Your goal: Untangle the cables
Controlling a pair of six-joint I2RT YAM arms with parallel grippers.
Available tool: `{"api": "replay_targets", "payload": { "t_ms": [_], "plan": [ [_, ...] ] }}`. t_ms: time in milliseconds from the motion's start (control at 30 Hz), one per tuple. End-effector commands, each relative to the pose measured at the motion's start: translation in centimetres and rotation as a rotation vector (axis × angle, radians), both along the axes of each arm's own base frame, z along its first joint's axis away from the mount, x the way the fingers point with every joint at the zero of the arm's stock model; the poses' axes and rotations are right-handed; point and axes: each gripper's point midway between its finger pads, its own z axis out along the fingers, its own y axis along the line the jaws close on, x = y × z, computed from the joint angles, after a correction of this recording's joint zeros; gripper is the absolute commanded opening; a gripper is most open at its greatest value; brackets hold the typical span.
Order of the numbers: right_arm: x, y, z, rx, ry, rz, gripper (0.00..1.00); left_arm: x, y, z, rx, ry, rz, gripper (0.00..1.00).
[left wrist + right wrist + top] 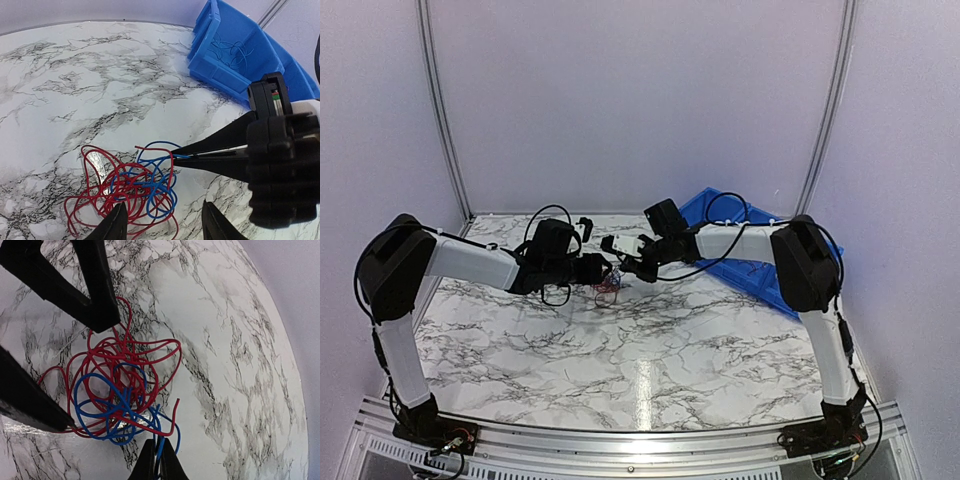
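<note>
The cables are a small tangle of red and blue wires [127, 187] lying on the marble table; it also shows in the right wrist view [117, 390] and the top view [608, 288]. No yellow or orange wire shows. My right gripper [157, 460] is shut on a blue wire [161, 442] at the tangle's edge; in the left wrist view its fingertips [192, 152] reach in from the right. My left gripper [165, 227] is open, its jaws straddling the tangle's near side. In the top view the left gripper [601, 271] and right gripper [623, 267] meet above the tangle.
A blue plastic bin [745, 240] stands at the back right of the table and holds thin blue wires [232, 50]. Black arm cables hang near both wrists. White walls close in the back and sides.
</note>
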Motion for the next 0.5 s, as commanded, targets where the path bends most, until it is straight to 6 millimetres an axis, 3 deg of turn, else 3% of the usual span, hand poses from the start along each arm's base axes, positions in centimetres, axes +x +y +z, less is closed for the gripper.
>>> {"api": "replay_targets", "payload": {
  "t_ms": [0, 167, 467],
  "plan": [
    [-0.3, 0.3, 4.5, 0.066, -0.024, -0.018, 0.05, 0.1, -0.8, 0.0, -0.018, 0.001, -0.04, 0.53],
    [-1.8, 0.4, 6.1, 0.114, 0.062, -0.023, 0.06, -0.6, -1.6, 0.3, -0.046, -0.021, -0.082, 0.53],
    [-7.5, 0.2, 6.7, 0.179, 0.396, 0.016, 0.08, -2.0, -1.8, -0.5, -0.069, -0.003, -0.122, 0.47]
  ]
}}
